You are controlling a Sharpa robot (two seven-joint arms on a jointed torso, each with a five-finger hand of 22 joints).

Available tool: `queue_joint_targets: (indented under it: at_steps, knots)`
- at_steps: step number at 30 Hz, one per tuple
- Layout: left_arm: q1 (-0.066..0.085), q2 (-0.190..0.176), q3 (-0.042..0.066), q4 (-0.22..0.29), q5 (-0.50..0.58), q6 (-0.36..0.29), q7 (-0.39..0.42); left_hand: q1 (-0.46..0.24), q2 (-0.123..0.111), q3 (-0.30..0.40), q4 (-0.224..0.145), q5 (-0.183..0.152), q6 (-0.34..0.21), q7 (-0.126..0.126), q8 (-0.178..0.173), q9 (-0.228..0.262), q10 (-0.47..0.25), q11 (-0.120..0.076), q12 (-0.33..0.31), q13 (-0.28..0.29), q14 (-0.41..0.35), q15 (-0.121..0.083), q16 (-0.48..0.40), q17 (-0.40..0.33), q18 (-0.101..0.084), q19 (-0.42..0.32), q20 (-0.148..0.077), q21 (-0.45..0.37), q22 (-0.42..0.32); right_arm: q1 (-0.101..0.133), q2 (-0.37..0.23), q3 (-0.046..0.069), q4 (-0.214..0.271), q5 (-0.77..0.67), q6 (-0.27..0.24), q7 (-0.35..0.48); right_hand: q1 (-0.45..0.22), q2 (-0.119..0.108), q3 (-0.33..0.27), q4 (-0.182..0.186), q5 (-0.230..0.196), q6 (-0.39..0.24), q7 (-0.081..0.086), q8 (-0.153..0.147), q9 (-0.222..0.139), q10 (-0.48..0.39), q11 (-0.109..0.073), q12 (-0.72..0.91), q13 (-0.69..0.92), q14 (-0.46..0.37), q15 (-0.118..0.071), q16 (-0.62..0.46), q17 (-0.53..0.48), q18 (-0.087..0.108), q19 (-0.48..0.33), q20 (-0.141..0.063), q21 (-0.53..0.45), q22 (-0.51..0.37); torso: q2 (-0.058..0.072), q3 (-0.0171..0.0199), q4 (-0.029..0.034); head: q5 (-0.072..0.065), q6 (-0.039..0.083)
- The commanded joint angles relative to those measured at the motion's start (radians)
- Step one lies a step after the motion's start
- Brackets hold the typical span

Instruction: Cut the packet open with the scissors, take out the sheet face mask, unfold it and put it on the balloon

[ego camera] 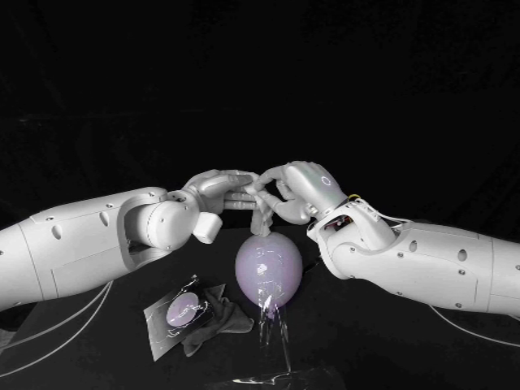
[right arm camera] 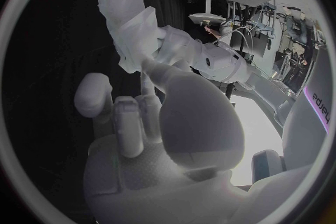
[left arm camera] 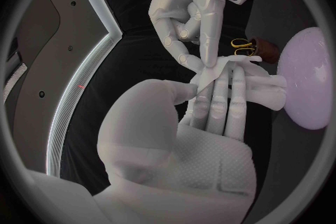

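Note:
A lavender balloon [ego camera: 268, 268] stands upright on a clear stand [ego camera: 275, 345] at the table's middle. Just above it my left hand [ego camera: 219, 188] and right hand [ego camera: 295, 187] meet, both pinching the white sheet mask [ego camera: 264, 218], which hangs crumpled down to the balloon's top. In the left wrist view my left hand [left arm camera: 210, 117] holds a corner of the mask [left arm camera: 210, 74] while the right hand [left arm camera: 189, 11] pinches it from the far side, with the balloon [left arm camera: 308, 81] beside them. The right wrist view shows my right hand [right arm camera: 140, 123], the twisted mask [right arm camera: 122, 11] and the left hand [right arm camera: 199, 59].
The cut packet [ego camera: 180, 313], printed with a lavender oval, lies flat on the table left of the balloon, with a dark crumpled piece [ego camera: 219, 325] beside it. The stand's clear base [ego camera: 266, 378] reaches toward the table's front edge.

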Motion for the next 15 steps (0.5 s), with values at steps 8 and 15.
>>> queue_joint_targets:
  at_steps: [8,15]
  knots:
    - [0.003,0.002,0.004,0.002,-0.002,0.018,0.018,0.002,0.0,0.001,-0.006,0.003,0.007,0.051,0.045,0.081,0.004,0.0,0.006,0.001,0.006,0.001,0.002,0.001,0.015,-0.001,0.001,-0.002,0.001,-0.003,-0.007,-0.001,0.007,0.005,-0.001,0.004,0.0,-0.01,0.012,-0.008,0.003,0.007,-0.004,0.021,0.018,0.073,-0.011,0.009,0.212,0.102,-0.01,0.003,0.263,-0.003,0.014,-0.003,0.013,0.024,0.0,0.0001,0.0,0.001,0.0]
    - [0.003,0.003,0.004,-0.005,-0.002,0.014,0.02,0.003,0.0,0.001,-0.007,0.003,0.007,0.051,0.045,0.081,0.004,0.0,0.006,0.001,0.006,0.001,0.002,0.0,0.015,-0.001,0.001,-0.002,0.001,-0.003,-0.024,-0.001,0.038,0.007,0.03,0.009,-0.002,-0.014,0.019,-0.011,0.003,0.008,-0.006,0.03,0.026,0.076,-0.013,0.015,0.216,0.102,-0.012,0.003,0.263,-0.005,0.019,-0.005,0.02,0.028,-0.001,0.0001,-0.0008,0.001,-0.001]
